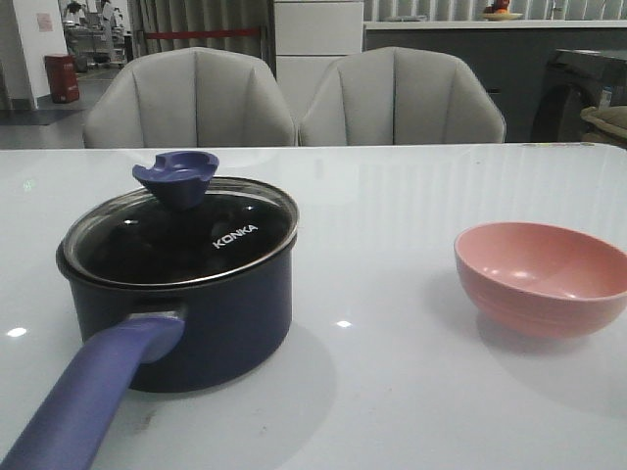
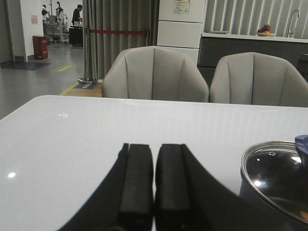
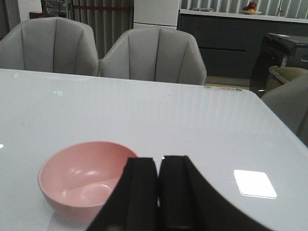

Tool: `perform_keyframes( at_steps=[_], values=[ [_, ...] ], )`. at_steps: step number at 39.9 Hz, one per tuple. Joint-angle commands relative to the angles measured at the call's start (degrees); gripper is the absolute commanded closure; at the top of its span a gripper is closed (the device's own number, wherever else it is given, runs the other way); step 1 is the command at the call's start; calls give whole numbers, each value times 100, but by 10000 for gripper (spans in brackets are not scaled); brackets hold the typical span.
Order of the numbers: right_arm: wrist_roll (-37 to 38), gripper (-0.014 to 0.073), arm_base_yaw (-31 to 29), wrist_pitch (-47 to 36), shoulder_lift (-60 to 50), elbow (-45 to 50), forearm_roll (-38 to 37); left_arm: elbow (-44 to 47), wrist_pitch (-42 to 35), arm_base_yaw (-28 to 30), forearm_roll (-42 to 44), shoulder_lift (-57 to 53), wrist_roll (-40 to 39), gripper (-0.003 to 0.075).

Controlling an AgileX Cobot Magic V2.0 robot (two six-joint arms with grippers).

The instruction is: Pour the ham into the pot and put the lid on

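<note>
From the front, the pot [image 1: 186, 313] stands on the left of the white table [image 1: 392, 392], the lid [image 1: 181, 235] seated on its rim; the pink bowl [image 1: 542, 277] sits well apart on the right. The ham cannot be made out.

Left wrist: the left gripper [image 2: 154, 183] has its jaws pressed together, empty, near the pot.

Right wrist: the right gripper [image 3: 159, 187] is likewise closed on nothing, just beside the bowl.
</note>
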Motion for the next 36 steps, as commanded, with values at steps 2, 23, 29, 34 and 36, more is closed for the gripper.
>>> perform_keyframes(
  at_steps=[2,23,29,34,36],
  values=[
    [51,445,-25,-792,-19,97,-104,184,-482,8,0,-120,-57,607],
    [56,445,-25,-614,-389,90,-99,184,-482,8,0,-109,-57,607],
    [56,445,-25,-614,-389,90,-99,184,-482,8,0,-109,-57,607],
    [56,445,-25,-614,-389,90,-99,184,-482,8,0,-109,-57,607],
    [56,445,-25,-614,-389,90,-99,184,-482,8,0,-109,-57,607]
  ],
)
